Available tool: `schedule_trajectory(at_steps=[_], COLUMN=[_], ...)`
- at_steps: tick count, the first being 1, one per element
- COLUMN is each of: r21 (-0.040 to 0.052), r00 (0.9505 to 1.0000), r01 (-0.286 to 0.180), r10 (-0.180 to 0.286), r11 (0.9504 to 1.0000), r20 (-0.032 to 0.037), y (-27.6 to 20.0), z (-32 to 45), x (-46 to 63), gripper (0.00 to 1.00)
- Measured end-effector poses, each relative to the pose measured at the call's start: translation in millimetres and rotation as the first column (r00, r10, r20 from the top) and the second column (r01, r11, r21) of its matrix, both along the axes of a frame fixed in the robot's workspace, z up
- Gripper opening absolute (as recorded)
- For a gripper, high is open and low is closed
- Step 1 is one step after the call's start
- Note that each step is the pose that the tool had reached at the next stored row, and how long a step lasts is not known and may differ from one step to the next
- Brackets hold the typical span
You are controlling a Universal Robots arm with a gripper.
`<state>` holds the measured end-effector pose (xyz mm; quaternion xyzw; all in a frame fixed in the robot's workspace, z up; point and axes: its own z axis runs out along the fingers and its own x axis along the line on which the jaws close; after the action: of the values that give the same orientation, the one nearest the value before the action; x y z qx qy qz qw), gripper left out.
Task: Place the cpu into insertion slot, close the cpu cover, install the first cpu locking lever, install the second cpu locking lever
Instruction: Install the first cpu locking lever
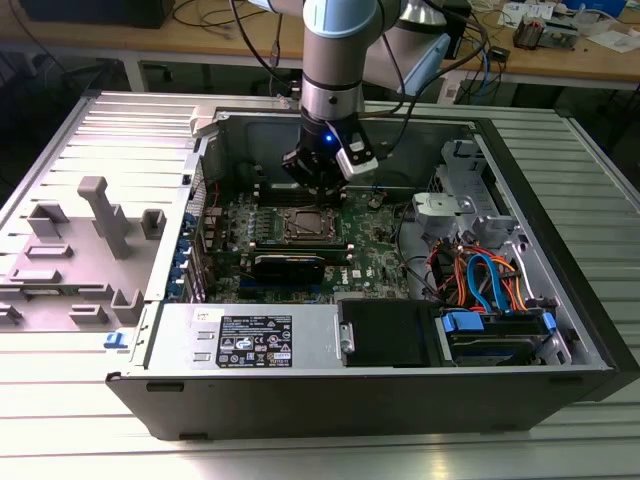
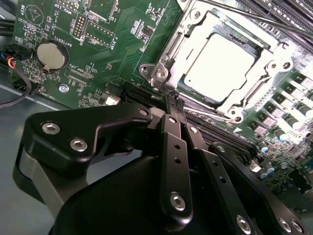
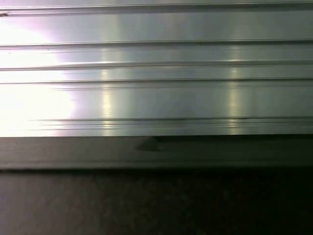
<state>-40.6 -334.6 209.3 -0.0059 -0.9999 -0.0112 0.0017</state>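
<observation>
Open PC case (image 1: 560,300) lies on its side on a ribbed metal worktop (image 1: 120,420), green motherboard (image 1: 380,235) facing up inside. Arm comes down from above into the case; pincer (image 1: 318,188) hangs just over the board, near the far edge of the insertion slot (image 1: 308,226).

In the second wrist view the pincer (image 2: 174,102) has its black fingers (image 2: 172,147) drawn together to a narrow tip, nothing seen between them. Tip sits right beside the corner of the socket; can't tell if it touches the metal there.

The cpu (image 2: 220,66) is already seated in the insertion slot (image 2: 164,68), its pale silver top showing bright through the window. The cpu cover (image 2: 266,54) lies flat down over it, framing the chip on all sides. A thin wire lever (image 2: 254,19) runs along one side of the socket; whether it's latched I can't tell.

Also on board: round coin battery (image 2: 51,55) near the corner, well apart from socket. Long black slot (image 2: 220,132) runs just beside the socket, btwn it and the fingers. In the exterior view, orange and blue cables (image 1: 480,280) bunch at the exterior view's right, w/ a grey plastic insert (image 1: 100,215) on the lid panel at the exterior view's left.
</observation>
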Motion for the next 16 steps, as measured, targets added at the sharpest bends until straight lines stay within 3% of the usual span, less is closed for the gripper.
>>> schedule_trajectory(at_steps=[16], r21=[0.0003], r00=[1.0000], r01=[-0.001], r10=[0.001], r11=[1.0000], r20=[0.0002], y=[1.1], z=[-1.2], x=[-0.4], gripper=[0.11])
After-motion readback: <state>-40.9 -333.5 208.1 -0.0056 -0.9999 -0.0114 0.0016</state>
